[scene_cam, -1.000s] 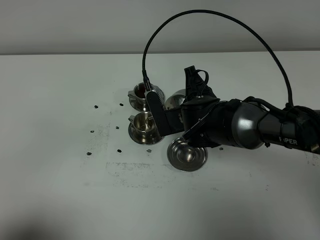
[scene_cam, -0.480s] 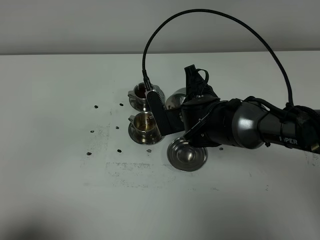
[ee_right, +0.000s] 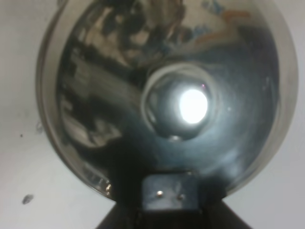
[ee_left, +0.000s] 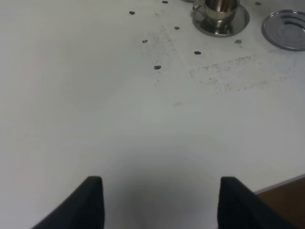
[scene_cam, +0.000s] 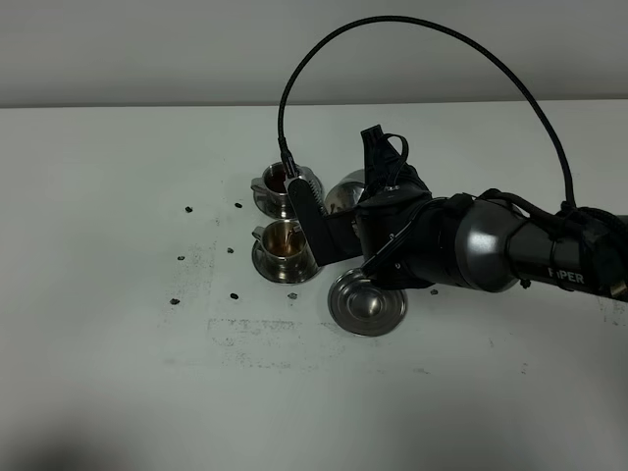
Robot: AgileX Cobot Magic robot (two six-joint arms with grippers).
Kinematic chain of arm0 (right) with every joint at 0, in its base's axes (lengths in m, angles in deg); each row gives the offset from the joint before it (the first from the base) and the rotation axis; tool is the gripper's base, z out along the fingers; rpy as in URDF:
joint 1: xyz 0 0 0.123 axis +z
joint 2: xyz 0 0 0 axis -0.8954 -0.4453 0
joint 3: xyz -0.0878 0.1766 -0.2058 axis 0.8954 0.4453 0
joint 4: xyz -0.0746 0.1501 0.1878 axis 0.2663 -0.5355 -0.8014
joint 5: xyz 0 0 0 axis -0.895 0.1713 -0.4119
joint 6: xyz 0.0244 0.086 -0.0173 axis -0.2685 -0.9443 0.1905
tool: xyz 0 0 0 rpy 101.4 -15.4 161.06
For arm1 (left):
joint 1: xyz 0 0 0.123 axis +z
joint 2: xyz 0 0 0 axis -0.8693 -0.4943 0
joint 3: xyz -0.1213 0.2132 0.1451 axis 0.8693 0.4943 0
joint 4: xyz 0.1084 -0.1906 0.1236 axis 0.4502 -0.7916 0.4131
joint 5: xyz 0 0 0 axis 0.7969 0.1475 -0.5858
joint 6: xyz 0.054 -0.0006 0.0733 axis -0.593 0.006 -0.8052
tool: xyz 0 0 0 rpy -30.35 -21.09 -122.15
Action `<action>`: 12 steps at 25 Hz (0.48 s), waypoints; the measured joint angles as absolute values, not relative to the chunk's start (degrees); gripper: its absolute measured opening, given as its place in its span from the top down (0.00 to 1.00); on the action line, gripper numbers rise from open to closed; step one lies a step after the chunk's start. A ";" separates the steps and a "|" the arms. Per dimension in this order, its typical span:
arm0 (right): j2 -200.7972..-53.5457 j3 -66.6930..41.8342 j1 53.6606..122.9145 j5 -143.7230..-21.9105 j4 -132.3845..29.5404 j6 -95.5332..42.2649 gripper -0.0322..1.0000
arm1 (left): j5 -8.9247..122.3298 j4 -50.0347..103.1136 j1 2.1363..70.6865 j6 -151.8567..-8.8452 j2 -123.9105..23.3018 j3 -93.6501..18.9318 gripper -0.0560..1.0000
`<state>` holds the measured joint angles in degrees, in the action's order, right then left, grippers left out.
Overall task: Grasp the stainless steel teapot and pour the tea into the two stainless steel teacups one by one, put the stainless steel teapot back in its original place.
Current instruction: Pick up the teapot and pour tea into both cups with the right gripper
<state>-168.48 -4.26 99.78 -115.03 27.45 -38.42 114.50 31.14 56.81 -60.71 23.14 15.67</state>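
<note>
Teapot: The shiny, squat stainless steel teapot [scene_cam: 343,191] is held off the white desk [scene_cam: 118,294], just beside the two cups and clear of its tray. The right wrist view is filled by its domed lid and lid knob [ee_right: 183,106].
Right end effector: The black right end effector [scene_cam: 314,224] is closed down tight. The teapot is judged to be gripped by its handle, though the contact itself is hidden.
Left end effector: The left end effector [ee_left: 159,202] is seen well apart over bare desk, its dark fingers spread wide, with nothing held.
Far cup: The far teacup [scene_cam: 279,179], small, cylindrical and of shiny steel, is filled with dark reddish-brown tea.
Near cup: The matching near teacup [scene_cam: 284,237], set on a flared steel saucer [scene_cam: 273,271], is seen to hold amber tea. Its level cannot be read.
Tray: Nothing is seen on the flat round steel tray [scene_cam: 368,302], just in front of the arm.
Step in hand: Pouring into the near teacup is judged to be under way or nearly done. The spout is hidden behind the end effector.
How it is best done: The spout should be held over the cup's mouth and the tilt eased back slowly, so that no tea is dribbled on the saucer. The pot should be levelled before it is carried to the tray.
Risk: The light cups could be knocked by the end effector close beside them.
</note>
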 joint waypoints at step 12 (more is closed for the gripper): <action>-168.48 -4.26 99.78 -115.25 28.11 -38.42 0.77 | 114.50 31.14 56.81 -60.71 23.14 15.67 0.45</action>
<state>-168.48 -4.26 99.78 -115.25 28.11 -38.42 114.50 31.14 56.81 -60.71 23.14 15.67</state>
